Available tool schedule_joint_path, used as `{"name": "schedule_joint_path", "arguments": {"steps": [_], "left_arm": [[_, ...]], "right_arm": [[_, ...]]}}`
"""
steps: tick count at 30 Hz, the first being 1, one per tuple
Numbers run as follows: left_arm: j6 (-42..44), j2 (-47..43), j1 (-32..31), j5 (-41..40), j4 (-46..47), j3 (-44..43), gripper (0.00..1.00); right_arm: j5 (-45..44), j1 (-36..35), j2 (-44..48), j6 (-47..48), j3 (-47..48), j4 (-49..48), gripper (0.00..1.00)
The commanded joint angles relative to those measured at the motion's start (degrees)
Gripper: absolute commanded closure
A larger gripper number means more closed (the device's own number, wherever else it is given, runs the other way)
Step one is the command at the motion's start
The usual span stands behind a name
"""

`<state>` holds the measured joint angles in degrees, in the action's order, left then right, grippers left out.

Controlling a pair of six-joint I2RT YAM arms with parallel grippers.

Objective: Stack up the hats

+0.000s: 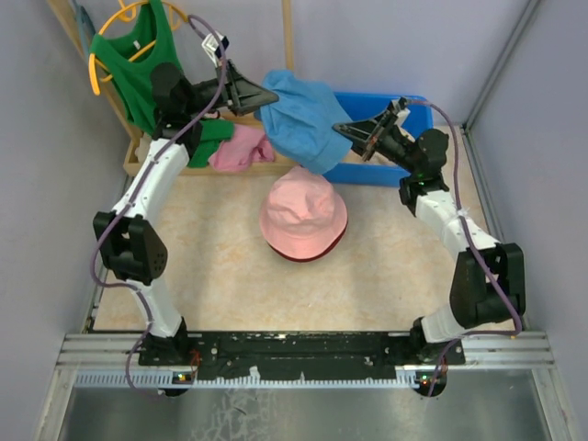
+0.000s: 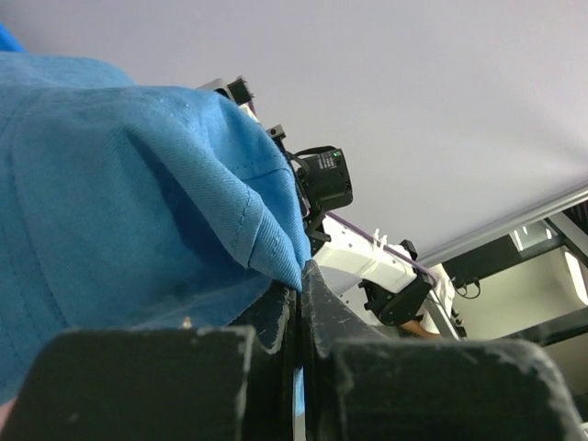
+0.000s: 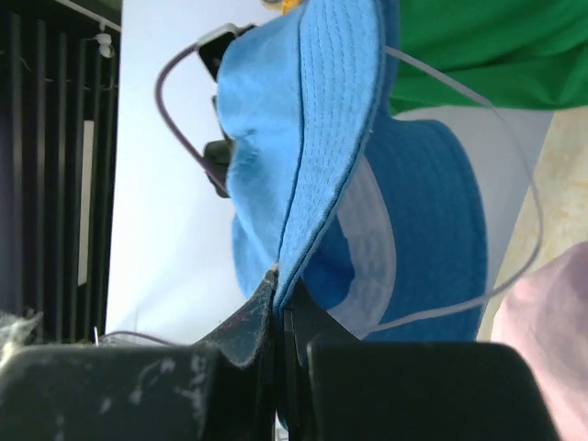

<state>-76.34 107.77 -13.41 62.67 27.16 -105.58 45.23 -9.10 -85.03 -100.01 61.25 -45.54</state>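
**Blue hat**: held in the air above the far edge of the table, near the middle. It is stretched between the two pincers, with its long axis running left to right along that edge. The crown is gripped by the left pincer and the brim by the right. The right wrist view shows the brim edge-on, rising from the fingertips, with pale lining inside the crown.

**Left pincer**: closed tight on the blue hat's crown, with cloth bunched between the jaws.

**Right pincer**: closed tight on the right side of the brim, with the fabric edge nipped between the fingertips.

**Pink hat**: at the centre of the table, crown up and brim down, roughly round in outline. It sits on top of the dark red hat.

**Dark red hat**: under the pink hat. Only a sliver of brim shows, at the near side.

**Blue bin**: at the far right corner of the table, open side up. The blue hat and the right arm cover most of its inside, so its contents cannot be told.

**Green shirt**: on a yellow hanger at the far left corner.

**Bright pink cloth**: crumpled at the far edge, just below the shirt and to the left of the blue hat.
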Motion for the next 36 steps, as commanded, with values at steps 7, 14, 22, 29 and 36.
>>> {"name": "schedule_joint_path", "arguments": {"steps": [7, 14, 22, 29, 36], "left_arm": [[11.89, -10.03, 3.44, 2.53, -23.13, 0.35, 1.0], [18.51, -16.78, 6.74, 2.55, -35.23, 6.04, 0.96], [24.75, -20.91, 7.26, 1.45, -43.78, 16.01, 0.88], [25.72, -20.1, 7.15, 1.95, -42.19, 23.97, 0.86], [27.0, -16.78, 6.61, 2.08, -40.44, 24.72, 0.78]], "right_arm": [[-3.99, -12.26, 2.98, 7.67, 4.73, 15.18, 1.0], [-7.08, -17.37, 4.59, 8.98, 5.13, 21.25, 1.0], [-9.64, -18.21, 8.45, 18.09, 5.63, 33.99, 1.0], [-13.19, -18.15, 10.12, 29.0, 8.38, 47.54, 1.0], [-16.39, -17.35, 10.63, 34.64, 9.24, 55.0, 1.0]]}}
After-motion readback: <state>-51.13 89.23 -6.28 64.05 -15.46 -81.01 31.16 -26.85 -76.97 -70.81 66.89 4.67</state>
